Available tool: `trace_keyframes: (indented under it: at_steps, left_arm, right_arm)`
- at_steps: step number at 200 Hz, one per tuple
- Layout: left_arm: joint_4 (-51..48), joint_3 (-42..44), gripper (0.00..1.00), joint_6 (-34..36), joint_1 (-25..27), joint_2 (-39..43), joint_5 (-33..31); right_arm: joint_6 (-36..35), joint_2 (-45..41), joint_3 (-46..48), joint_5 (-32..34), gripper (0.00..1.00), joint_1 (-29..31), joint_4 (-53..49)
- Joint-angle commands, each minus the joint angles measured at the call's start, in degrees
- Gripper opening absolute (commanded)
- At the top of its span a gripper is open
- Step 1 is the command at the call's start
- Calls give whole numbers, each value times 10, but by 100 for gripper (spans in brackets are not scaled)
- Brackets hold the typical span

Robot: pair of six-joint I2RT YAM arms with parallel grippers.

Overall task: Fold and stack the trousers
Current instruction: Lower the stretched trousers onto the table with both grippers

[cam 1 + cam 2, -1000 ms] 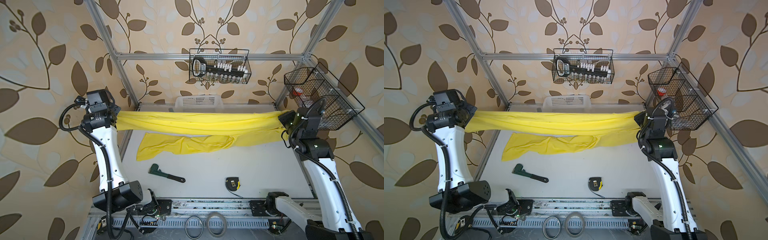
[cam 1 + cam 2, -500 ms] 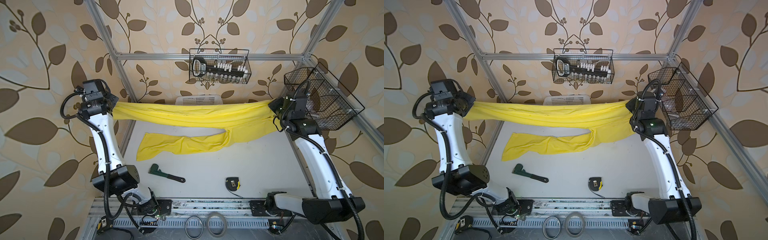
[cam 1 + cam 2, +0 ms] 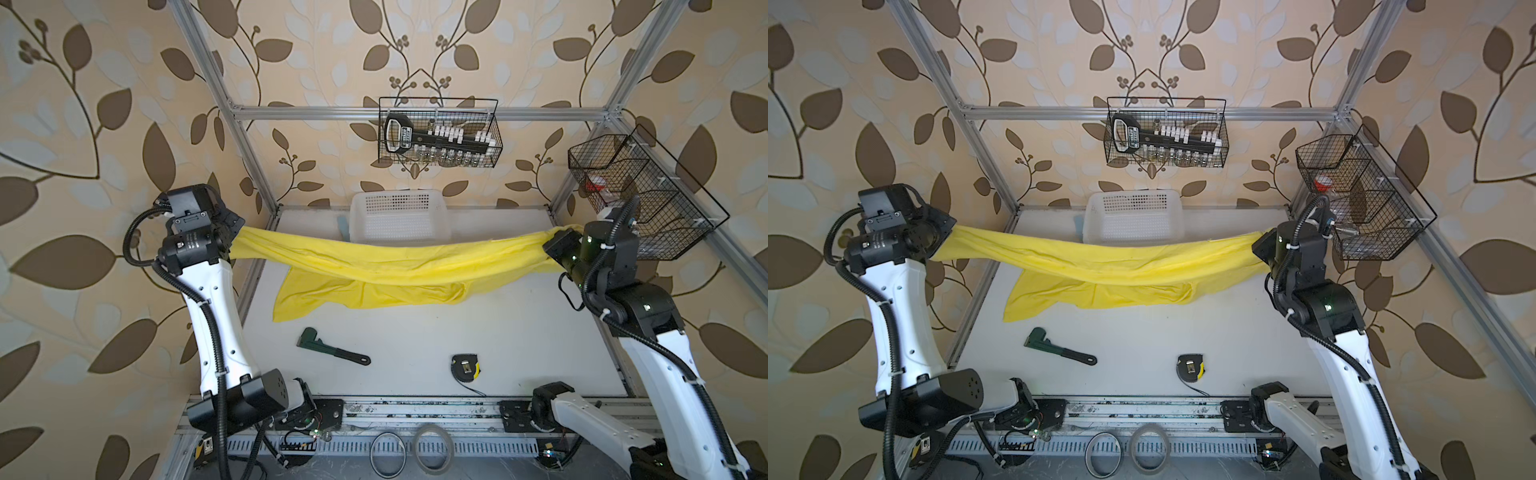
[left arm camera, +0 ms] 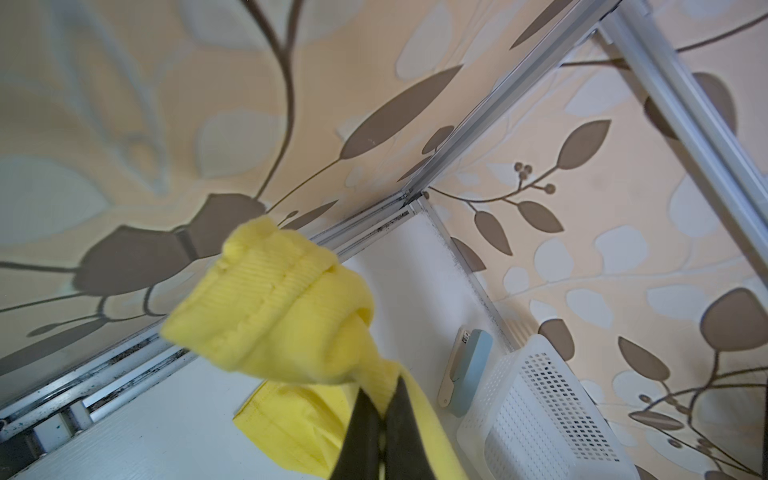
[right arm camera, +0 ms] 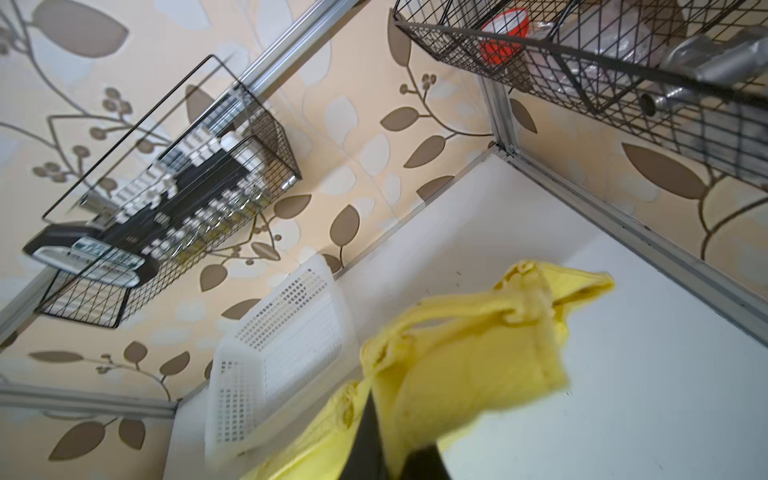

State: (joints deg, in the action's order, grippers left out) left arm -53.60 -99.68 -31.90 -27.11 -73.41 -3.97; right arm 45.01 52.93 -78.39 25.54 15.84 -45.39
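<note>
Top views: trousers (image 3: 386, 266) lower than before

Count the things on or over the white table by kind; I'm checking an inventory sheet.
Clothing: 1, the trousers
Hand tools: 2, the pipe wrench and the tape measure
Baskets: 1, the white plastic basket
Unidentified: 1, a blue-grey flat object beside the basket
Total: 5

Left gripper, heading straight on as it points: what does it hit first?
Its own load: the left gripper is shut on the trousers, bunched right ahead. Beyond them, probably the table near its back corner; the white basket lies aside. Depth is unclear.
</note>
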Motion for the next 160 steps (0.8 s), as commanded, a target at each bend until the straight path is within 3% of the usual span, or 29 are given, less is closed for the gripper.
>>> trace_keyframes:
  at_steps: [1, 41, 72, 91, 111, 127, 140, 160]
  left_arm:
    - [-9, -1, 0, 26, -5, 64, -56]
    - [-34, -9, 0, 50, -5, 111, -97]
    - [-8, 28, 0, 43, -5, 78, -44]
    - [36, 82, 0, 32, -5, 45, -8]
    - [76, 130, 0, 20, 1, 0, 45]
    - [111, 169, 0, 17, 21, -38, 35]
    - [115, 178, 0, 14, 37, -79, 23]
    - [134, 182, 0, 6, 58, -145, 26]
  right_arm:
    - [31, -50, 1, 87, 0, 78, -55]
    - [137, -98, -34, 227, 0, 241, -171]
    - [186, -89, -15, 314, 0, 245, -219]
    - [160, -66, 28, 315, 0, 176, -191]
    - [99, -67, 120, 144, 0, 6, -86]
    - [70, -68, 198, 32, 0, -99, -9]
    - [60, -37, 226, -5, 0, -137, 15]
    - [40, 8, 244, -8, 1, -142, 57]
